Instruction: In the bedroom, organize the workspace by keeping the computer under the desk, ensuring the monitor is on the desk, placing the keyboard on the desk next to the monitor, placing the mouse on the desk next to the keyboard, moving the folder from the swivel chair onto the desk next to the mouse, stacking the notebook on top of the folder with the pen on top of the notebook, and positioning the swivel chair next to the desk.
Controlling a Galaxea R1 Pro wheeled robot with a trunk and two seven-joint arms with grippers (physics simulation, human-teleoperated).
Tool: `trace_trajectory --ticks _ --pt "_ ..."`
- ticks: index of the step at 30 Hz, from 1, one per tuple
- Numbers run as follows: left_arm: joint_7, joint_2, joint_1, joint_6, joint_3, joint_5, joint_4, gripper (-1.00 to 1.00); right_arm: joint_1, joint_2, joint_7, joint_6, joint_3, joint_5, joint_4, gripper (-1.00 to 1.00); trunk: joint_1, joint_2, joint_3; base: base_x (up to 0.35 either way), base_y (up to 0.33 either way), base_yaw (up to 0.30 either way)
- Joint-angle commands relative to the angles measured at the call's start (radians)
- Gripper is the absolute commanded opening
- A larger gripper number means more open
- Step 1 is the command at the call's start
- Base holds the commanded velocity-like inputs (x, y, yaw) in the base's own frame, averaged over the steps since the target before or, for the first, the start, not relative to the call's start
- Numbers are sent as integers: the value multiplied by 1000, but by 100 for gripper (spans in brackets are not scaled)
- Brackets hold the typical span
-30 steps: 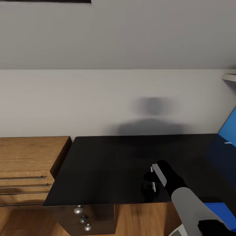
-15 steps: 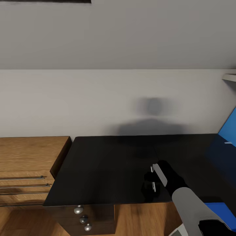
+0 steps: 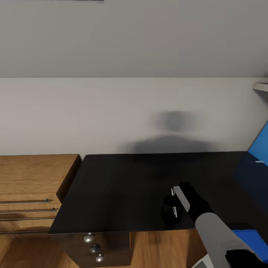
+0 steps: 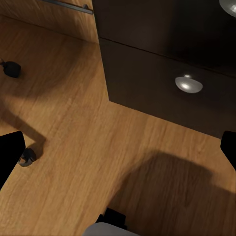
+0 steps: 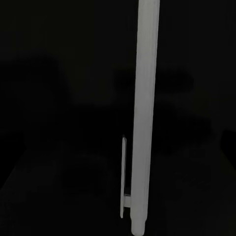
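The desk [image 3: 123, 186] is a glossy black top against the white wall. Over its front right part my right gripper [image 3: 173, 203] is open around the pen [image 3: 181, 198], a thin silver-white stick. In the right wrist view the pen [image 5: 146, 98] runs lengthwise with its clip showing, on the dark desk top [image 5: 59, 123]. In the left wrist view my left gripper [image 4: 118, 152] is open and empty, with black fingertips [image 4: 10, 155] at the picture's edges. It hangs over the wood floor beside the desk's black drawer unit [image 4: 167, 78].
A light-wood drawer chest [image 3: 33, 178] stands against the desk's left end. Round silver knobs [image 3: 89, 238] mark the drawer unit below the desk's front edge. A blue wall panel [image 3: 260, 149] and a shelf [image 3: 261, 86] are at the right. Black castors [image 4: 27, 156] rest on the floor.
The head view has shifted very slightly. My right arm and the pen on the desk keep their place.
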Motion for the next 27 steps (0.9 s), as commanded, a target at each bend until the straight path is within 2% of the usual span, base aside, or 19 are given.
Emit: trace_trajectory --ticks 1,4,9,27 --pt "6 0 0 -3 0 -4 0 100 -1 -1 -10 3 4 -10 -1 100 0 -1 -1 0 0 0" --pt "6 0 0 -3 0 -4 0 100 -1 -1 -10 3 4 -10 -1 100 0 -1 -1 0 0 0" --pt "6 0 0 -3 0 -4 0 100 -1 -1 -10 3 3 -10 0 100 19 -36 -17 0 0 0" --pt "6 0 0 -3 0 -4 0 100 0 -1 -8 1 4 -9 2 100 19 -36 -17 0 0 0"
